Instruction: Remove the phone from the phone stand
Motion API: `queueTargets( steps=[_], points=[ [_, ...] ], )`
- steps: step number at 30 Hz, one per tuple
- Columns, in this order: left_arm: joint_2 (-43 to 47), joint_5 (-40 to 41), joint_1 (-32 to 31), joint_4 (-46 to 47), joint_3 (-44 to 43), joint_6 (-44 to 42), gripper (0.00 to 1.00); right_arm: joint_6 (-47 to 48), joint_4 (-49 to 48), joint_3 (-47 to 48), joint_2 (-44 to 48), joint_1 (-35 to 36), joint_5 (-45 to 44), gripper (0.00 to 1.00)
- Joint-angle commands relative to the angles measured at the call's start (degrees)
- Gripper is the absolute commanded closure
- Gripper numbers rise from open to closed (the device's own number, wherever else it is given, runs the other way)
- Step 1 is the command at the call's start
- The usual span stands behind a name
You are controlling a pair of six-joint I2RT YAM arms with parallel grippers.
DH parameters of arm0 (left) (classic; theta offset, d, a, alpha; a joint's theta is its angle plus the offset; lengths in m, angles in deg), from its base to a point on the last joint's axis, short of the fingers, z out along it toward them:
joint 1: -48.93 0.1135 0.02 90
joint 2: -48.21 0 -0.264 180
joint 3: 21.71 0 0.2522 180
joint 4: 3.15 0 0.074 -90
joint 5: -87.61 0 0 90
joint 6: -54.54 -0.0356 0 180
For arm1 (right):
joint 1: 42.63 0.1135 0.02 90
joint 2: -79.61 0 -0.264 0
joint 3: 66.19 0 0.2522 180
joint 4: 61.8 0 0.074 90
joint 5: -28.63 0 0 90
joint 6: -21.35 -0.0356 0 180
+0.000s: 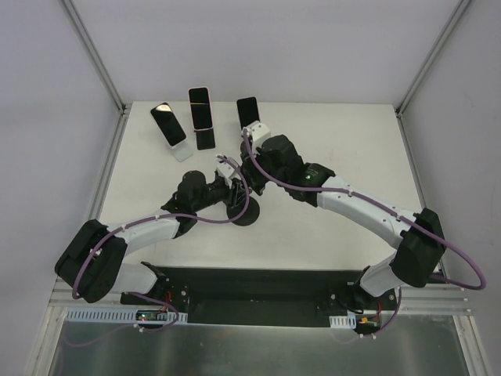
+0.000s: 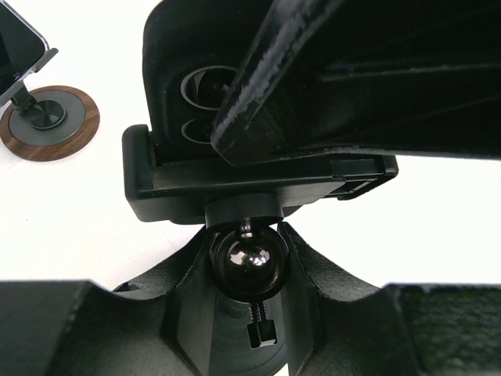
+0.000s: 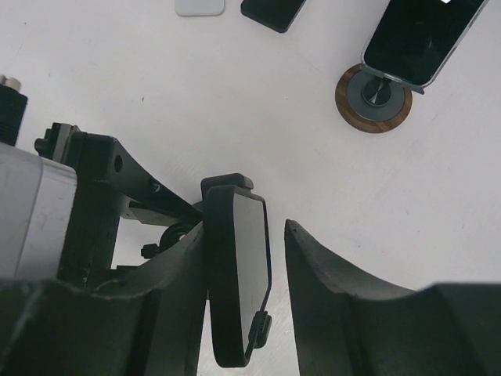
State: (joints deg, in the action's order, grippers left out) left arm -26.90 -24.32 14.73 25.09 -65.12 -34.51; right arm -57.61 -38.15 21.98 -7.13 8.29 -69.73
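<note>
The left gripper (image 2: 249, 252) fills the bottom of its own wrist view. Its two dark fingers (image 2: 184, 290) are pressed in on either side of the ball joint (image 2: 252, 265) of the phone stand (image 2: 235, 186), clamped on it just beneath the cradle. Above those fingers the cradle's lip holds the phone (image 2: 184, 86). Its back faces this camera, with two lens rings showing. A finger of the right gripper crosses in front of it, up and to the right.

The right wrist view shows what that one hides. The right gripper (image 3: 244, 235) straddles the phone edge-on, jaws partly apart. One finger (image 3: 168, 298) lies close against the phone's back, though actual contact cannot be made out. A clear gap separates the glossy screen from the other finger, so nothing is clamped. The phone sits in the cradle.

The top view shows the stand's round black base (image 1: 249, 216) on the white table (image 1: 344, 141), directly below where the two grippers meet. Beyond them, three other phones (image 1: 201, 107) lean on their own stands. The right wrist view shows one of these has a wood-rimmed base (image 3: 374, 98).
</note>
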Motion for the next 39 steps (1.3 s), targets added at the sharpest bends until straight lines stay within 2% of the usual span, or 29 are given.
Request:
queueTargets(
  steps=[1,8,11,17,22,32,39],
  points=[
    [1.99,0.22,-0.87,-1.48,-1.99,2.92,1.0,1.52,-1.19,-1.2,1.84,-0.38,-0.51,0.56],
    [1.99,0.75,-0.87,-2.89,-2.43,2.74,1.0,3.1,0.13,-2.43,3.33,-0.29,-1.83,0.57],
    [1.9,0.75,-0.79,-3.06,-2.43,2.83,1.0,3.45,0.04,-2.69,3.51,-0.29,-1.75,0.62],
    [2.07,1.28,-0.79,-3.59,-2.43,2.74,1.0,3.8,0.13,-1.9,3.33,-0.2,-0.96,0.76],
    [2.42,3.3,-0.79,-4.55,-2.43,3.0,1.0,4.16,1.44,-1.81,3.94,-0.2,-0.17,0.99],
    [2.42,12.0,-0.7,-7.89,-3.13,5.55,1.0,6.35,10.06,-0.58,4.47,2.08,-0.95,0.99],
    [3.66,17.53,1.93,-8.86,-1.82,8.63,1.0,3.63,14.01,-6.2,7.37,4.28,-3.77,0.99]
  ],
)
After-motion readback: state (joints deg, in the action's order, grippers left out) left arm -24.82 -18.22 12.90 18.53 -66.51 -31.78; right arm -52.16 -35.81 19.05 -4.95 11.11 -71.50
